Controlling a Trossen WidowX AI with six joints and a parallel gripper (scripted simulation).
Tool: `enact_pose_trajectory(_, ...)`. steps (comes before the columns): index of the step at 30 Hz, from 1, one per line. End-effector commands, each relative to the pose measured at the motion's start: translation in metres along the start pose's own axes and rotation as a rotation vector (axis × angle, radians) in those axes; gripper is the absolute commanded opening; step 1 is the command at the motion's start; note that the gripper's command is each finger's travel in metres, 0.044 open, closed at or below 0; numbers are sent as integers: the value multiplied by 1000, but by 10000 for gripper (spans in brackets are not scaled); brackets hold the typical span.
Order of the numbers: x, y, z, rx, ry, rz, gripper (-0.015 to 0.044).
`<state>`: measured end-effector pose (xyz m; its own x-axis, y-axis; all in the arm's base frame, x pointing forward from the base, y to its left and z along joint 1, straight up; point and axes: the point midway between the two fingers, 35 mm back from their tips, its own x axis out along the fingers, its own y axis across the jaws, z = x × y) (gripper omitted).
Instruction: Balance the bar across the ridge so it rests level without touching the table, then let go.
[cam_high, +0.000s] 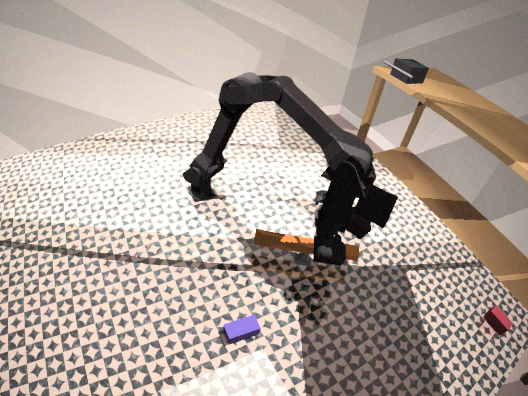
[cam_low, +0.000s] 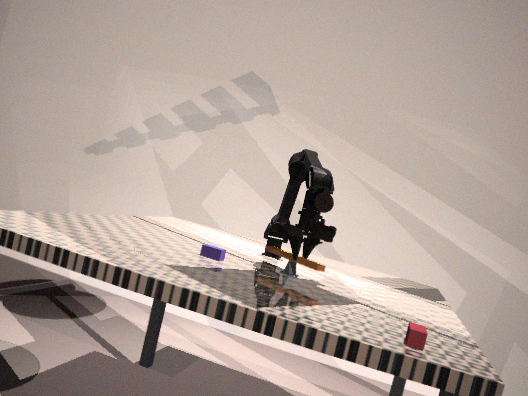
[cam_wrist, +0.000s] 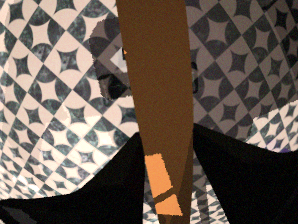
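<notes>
The orange bar (cam_high: 280, 240) (cam_low: 313, 264) (cam_wrist: 153, 63) hangs just above the patterned table (cam_high: 100, 280) (cam_low: 125, 240). My gripper (cam_high: 327, 253) (cam_low: 301, 257) (cam_wrist: 165, 133) is shut on the bar near its right end as the top view shows it. The small grey ridge (cam_high: 301, 258) (cam_low: 290, 269) (cam_wrist: 108, 50) sits under the bar's middle part and is mostly hidden by it. I cannot tell whether the bar touches the ridge. In the wrist view the bar runs straight away from me between the dark fingers.
A purple block (cam_high: 242, 328) (cam_low: 213, 252) lies in front of the bar. A red block (cam_high: 498, 319) (cam_low: 416, 335) sits near the table's right corner. A wooden shelf (cam_high: 450, 95) carrying a dark box (cam_high: 409, 70) stands to the right.
</notes>
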<state>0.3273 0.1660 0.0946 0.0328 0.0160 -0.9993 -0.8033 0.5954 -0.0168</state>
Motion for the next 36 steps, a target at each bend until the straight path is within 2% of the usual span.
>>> enact_pose_trajectory(1,0,0,0,0,0,0,0)
enact_pose_trajectory(7,0,0,0,0,0,0,0)
enact_pose_trajectory(13,0,0,0,0,0,0,157)
enact_pose_trajectory(14,0,0,0,0,0,0,167)
enact_pose_trajectory(36,0,0,0,0,0,0,169)
